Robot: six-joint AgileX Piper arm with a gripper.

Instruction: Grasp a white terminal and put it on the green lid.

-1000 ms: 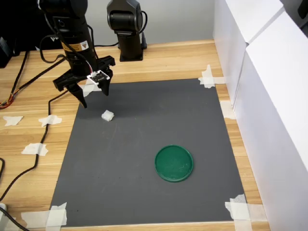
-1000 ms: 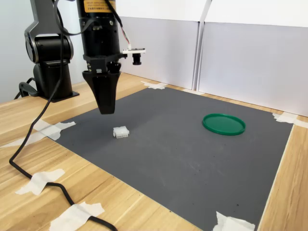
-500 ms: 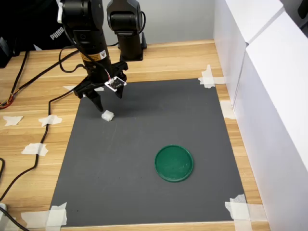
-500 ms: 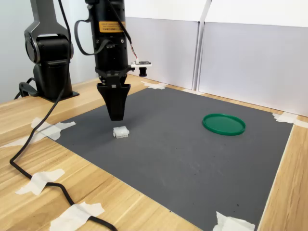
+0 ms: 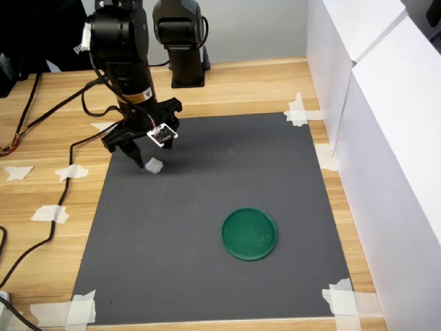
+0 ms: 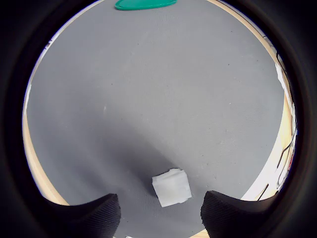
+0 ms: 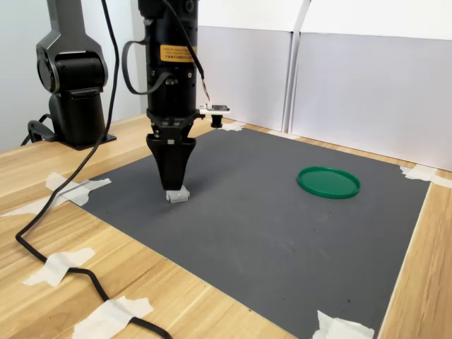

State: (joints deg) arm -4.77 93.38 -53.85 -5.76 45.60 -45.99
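The white terminal [image 5: 154, 165] is a tiny white block on the dark grey mat, toward the first exterior view's upper left. My gripper [image 5: 149, 160] points straight down at it, fingertips low and on either side. In the wrist view the terminal [image 6: 171, 187] lies between the two dark fingertips [image 6: 99, 213], with a visible gap on each side, so the gripper [image 6: 159, 213] is open. In the second exterior view the gripper [image 7: 174, 185] stands just over the terminal [image 7: 178, 195]. The green lid [image 5: 249, 234] [image 7: 328, 181] [image 6: 145, 4] lies flat and bare, far from the gripper.
The grey mat [image 5: 207, 269] is taped to a wooden table. White panels [image 5: 386, 138] wall the first exterior view's right side. A black robot base [image 5: 182, 41] stands behind the mat. A black cable [image 7: 42, 247] trails over the table, with tape pieces [image 5: 49, 214] beside it.
The arm has moved down and toward the terminal over the last second. The open fingers now straddle it near the mat. Terminal and lid have not moved.
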